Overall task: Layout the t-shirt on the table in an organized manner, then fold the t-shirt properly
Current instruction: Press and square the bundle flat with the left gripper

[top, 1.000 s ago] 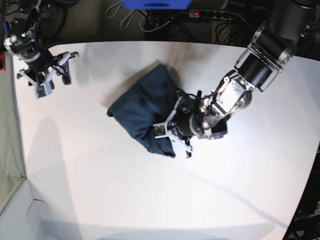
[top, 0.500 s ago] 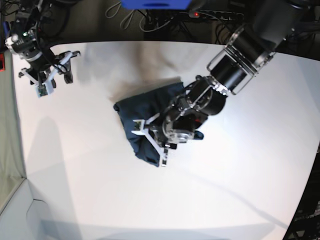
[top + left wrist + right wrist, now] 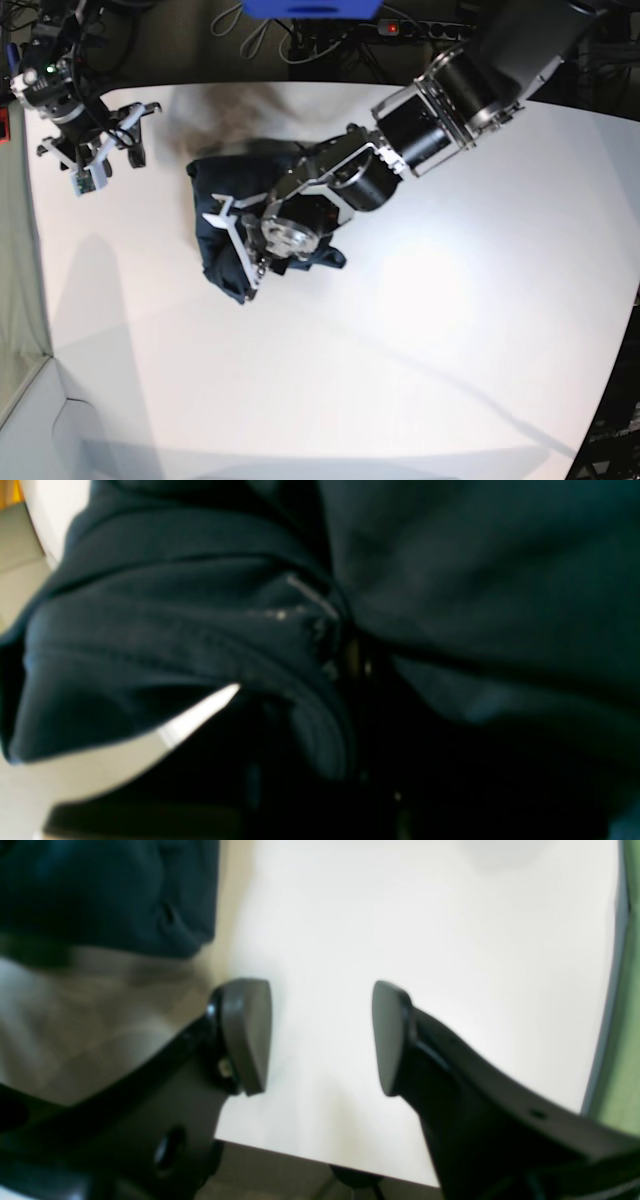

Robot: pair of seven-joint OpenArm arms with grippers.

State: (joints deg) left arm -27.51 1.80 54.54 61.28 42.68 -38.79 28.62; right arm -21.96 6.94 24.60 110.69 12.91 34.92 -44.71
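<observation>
White table fills the scene, cables lying beyond its far edge. One t-shirt sits bunched left of centre, so laying out is unfinished and, I judge, no folding has begun. Two arms: the left gripper is clamped on the t-shirt; the right gripper hangs wide and empty at the far left.
</observation>
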